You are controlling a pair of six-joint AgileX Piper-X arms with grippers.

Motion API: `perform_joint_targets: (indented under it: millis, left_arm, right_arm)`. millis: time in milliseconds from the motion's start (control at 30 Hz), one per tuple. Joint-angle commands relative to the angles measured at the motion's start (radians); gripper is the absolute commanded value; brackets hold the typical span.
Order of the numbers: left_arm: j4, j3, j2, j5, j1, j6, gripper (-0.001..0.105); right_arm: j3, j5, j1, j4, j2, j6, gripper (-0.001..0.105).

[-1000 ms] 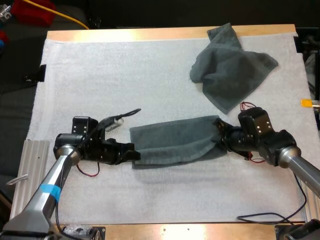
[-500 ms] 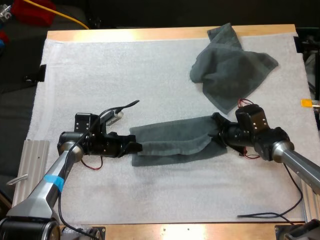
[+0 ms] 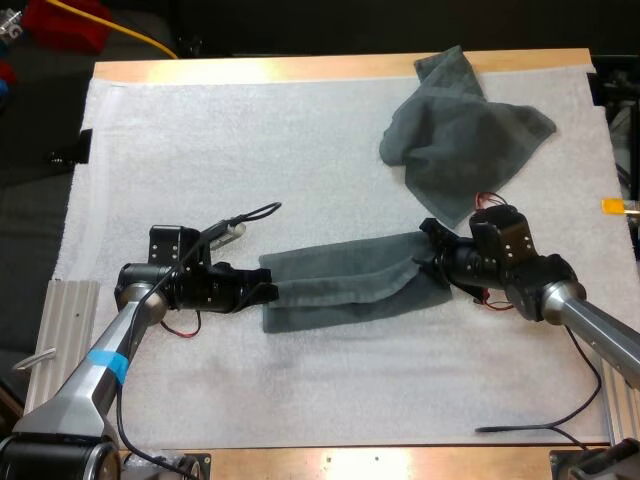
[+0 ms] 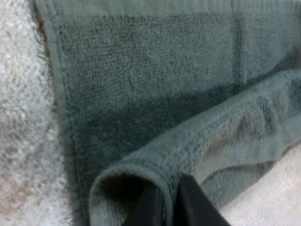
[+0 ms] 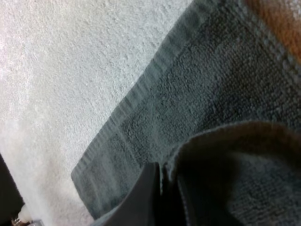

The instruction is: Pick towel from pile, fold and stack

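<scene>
A dark grey-green towel (image 3: 345, 282) lies stretched across the middle of the white mat, its near edge lifted and folded over itself. My left gripper (image 3: 268, 292) is shut on the towel's left end; its black fingers (image 4: 188, 207) pinch the rolled towel edge (image 4: 155, 174). My right gripper (image 3: 432, 262) is shut on the right end, its finger (image 5: 148, 195) pressed against the doubled towel layer (image 5: 225, 160). A second, crumpled towel (image 3: 462, 135) sits at the far right of the mat.
The white mat (image 3: 220, 130) covers most of the wooden table. A ribbed metal plate (image 3: 62, 325) lies at the near left edge. A thin black cable (image 3: 525, 428) trails on the mat near the front right.
Both grippers have carried the towel's near edge away from me, over the rest of the towel. The strip looks narrower and its right end sits higher.
</scene>
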Motion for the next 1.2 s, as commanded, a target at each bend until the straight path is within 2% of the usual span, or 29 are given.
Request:
perform_joint_targets:
  millis: [0, 67, 167, 267, 333, 400, 533, 633, 833, 1000, 1167]
  left_arm:
    - [-0.012, -0.006, 0.0, -0.009, 0.001, -0.004, 0.0]
    - [-0.013, -0.006, 0.0, -0.009, 0.001, 0.003, 0.001]
    - [-0.03, -0.006, 0.0, -0.006, 0.001, 0.005, 0.011]
    - [-0.058, -0.006, 0.0, 0.031, 0.001, 0.003, 0.038]
    - [-0.075, -0.006, 0.0, 0.043, 0.001, -0.022, 0.06]
    - [-0.089, -0.006, 0.0, 0.045, 0.001, -0.058, 0.071]
    - [-0.133, -0.006, 0.0, 0.077, 0.001, -0.101, 0.063]
    - [-0.18, -0.006, 0.0, 0.119, 0.001, -0.154, 0.063]
    - [-0.269, -0.006, 0.0, 0.149, 0.001, -0.255, 0.063]
    - [-0.312, -0.006, 0.0, 0.171, 0.001, -0.323, 0.063]
    - [-0.305, -0.006, 0.0, 0.2, 0.001, -0.332, 0.063]
  right_arm:
    - [-0.006, 0.008, -0.006, -0.004, 0.001, 0.002, 0.001]
    - [-0.006, 0.016, -0.006, -0.005, 0.001, 0.002, 0.001]
    - [-0.006, 0.02, -0.006, -0.005, 0.001, 0.002, 0.001]
    - [-0.006, 0.02, -0.006, -0.005, 0.001, 0.002, 0.002]
    - [-0.006, 0.02, -0.006, -0.005, 0.001, 0.002, 0.009]
    - [-0.006, 0.02, -0.006, -0.016, 0.001, 0.002, 0.02]
    - [-0.006, 0.018, -0.006, -0.063, 0.001, 0.002, 0.044]
    - [-0.006, 0.011, -0.006, -0.121, 0.001, 0.002, 0.055]
    - [-0.006, -0.005, -0.006, -0.23, 0.001, 0.014, 0.058]
    - [-0.006, -0.006, -0.006, -0.243, 0.001, 0.033, 0.058]
    - [-0.006, -0.065, -0.006, -0.243, 0.001, 0.032, 0.058]
